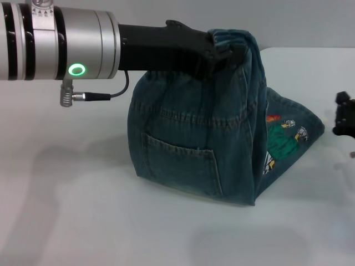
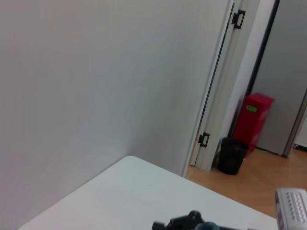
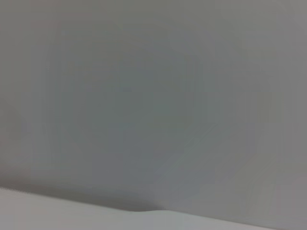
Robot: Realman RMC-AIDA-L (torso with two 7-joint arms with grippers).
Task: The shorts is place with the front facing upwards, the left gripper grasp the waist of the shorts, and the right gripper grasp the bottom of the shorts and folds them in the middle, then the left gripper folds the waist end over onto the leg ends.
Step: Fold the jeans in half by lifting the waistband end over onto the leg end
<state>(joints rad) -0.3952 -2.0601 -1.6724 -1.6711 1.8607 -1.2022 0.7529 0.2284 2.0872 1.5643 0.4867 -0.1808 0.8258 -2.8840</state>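
Head view: left hand (image 1: 224, 52) enters from upper left of the frame, fingers clamped together on the waist of the shorts (image 1: 236, 40), the gathered band bunched at the tips. The shorts (image 1: 194, 138) hang from that grip like a tent, centre frame, already doubled lengthwise; lower edge rests on the white desk (image 1: 83, 221). Pocket side faces the camera; cartoon patch (image 1: 283, 141) shows on the slanting panel toward the right.

Right hand (image 1: 345, 115) sits at the right edge of the frame, apart from the cloth, holding nothing I can see. Cannot tell whether its fingers are apart or together.

Leg ends not clearly identifiable; presumably at the low end of the slope on the right, or under the fold.

Wrist views give little: left wrist shows wall, door, a red bin (image 2: 252, 120), a dark bucket (image 2: 232, 155) and desk corner; right wrist shows bare wall.

Judged step: holding the waist up while the right hand moves in to the leg ends.

Risks:
- Grip takes only a small pinch of thick elastic. Weight of hanging denim could drag it free mid-travel.
- The resting edge may drag along the desk with the lift, shifting the hems so the waist lands off them.
- Doubled layers could slide apart, leaving a skewed fold.
- Release too high: band flops back or lands crumpled.
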